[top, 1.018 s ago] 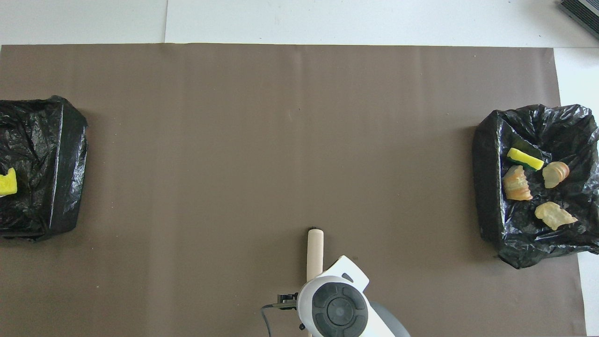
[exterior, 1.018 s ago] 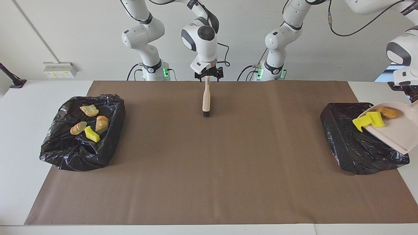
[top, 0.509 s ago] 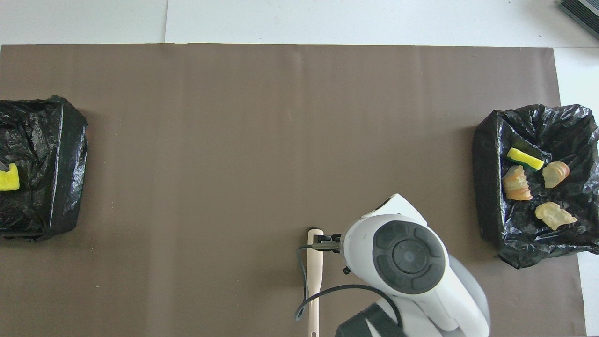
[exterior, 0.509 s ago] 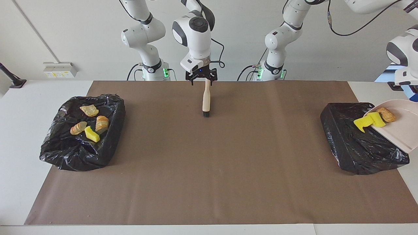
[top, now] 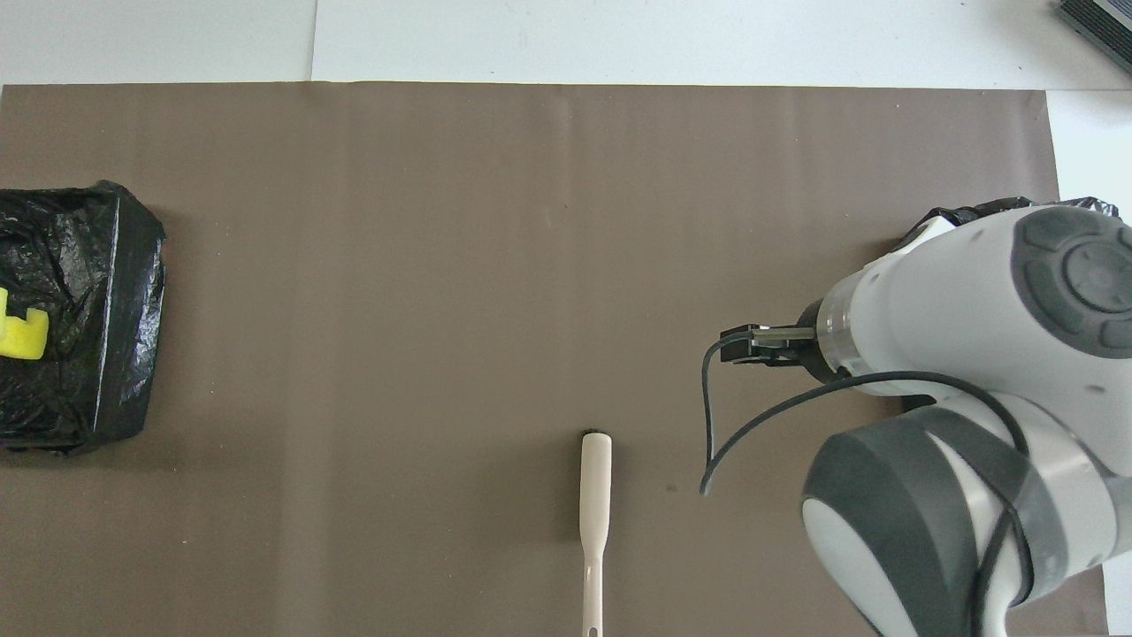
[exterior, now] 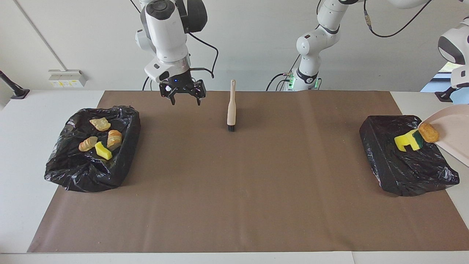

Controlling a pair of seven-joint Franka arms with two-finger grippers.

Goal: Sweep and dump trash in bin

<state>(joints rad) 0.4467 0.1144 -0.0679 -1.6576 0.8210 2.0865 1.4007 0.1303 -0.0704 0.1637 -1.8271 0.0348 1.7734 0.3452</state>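
Trash (exterior: 416, 138) sliding off our tilted dustpan (exterior: 454, 132) into the bin (exterior: 403, 165) at the left arm's end; left gripper is off-view, clamped on the dustpan. Right gripper (exterior: 185, 98) hangs wide open above the surface (exterior: 234, 190), brush (exterior: 231, 110) lying nearby.

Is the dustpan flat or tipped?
Tipped. The dustpan slants down over the black bin, and the trash sits at its low edge.

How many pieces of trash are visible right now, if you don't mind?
7: four in the bin at the right arm's end; two sponges and a brown piece sliding off the dustpan over the other bin.
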